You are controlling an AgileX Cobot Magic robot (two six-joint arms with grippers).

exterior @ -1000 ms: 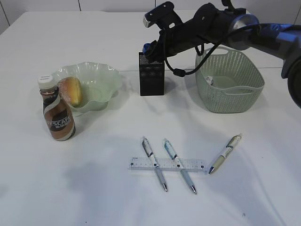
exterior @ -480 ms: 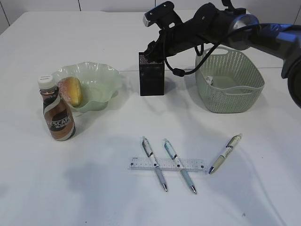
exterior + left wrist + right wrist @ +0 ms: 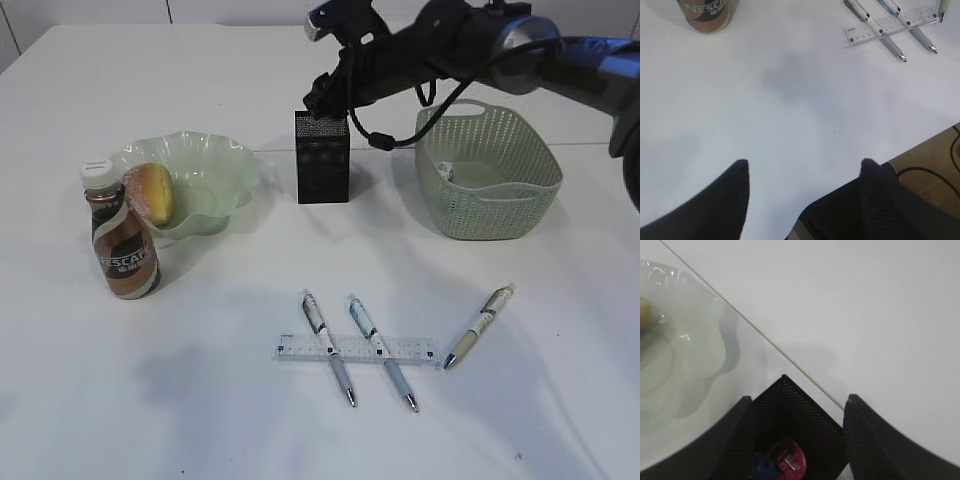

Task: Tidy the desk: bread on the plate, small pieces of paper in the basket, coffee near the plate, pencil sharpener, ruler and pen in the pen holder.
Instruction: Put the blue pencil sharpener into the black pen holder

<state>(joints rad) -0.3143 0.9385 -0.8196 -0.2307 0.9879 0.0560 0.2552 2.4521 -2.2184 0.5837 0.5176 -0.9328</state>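
While the coffee bottle [image 3: 122,235] stands upright at the far left of the surface [image 3: 200,400], just beside the plate [image 3: 205,170] that carries the bread [image 3: 152,192], these two parts of the task look finished; in the middle stands the black mesh pen holder [image 3: 321,158], and the right wrist view shows a red pencil sharpener [image 3: 789,460] and a blue one [image 3: 761,466] lying at its bottom; the right gripper [image 3: 796,405] hangs just above the holder's mouth, its fingers spread and holding nothing; the left gripper [image 3: 802,167], seen only in its own wrist view, hovers over bare surface with fingers apart and empty; in front, the clear ruler [image 3: 357,349] lies flat under two pens [image 3: 328,347] [image 3: 382,352], and a third pen [image 3: 479,325] lies near its right end; further right is the basket [image 3: 487,170], with something pale inside; I judge the pens light, stiff and smooth, best pinched across the barrel near the middle; the ruler is thin and flat, so it may slip; lifting the pens first should free it.
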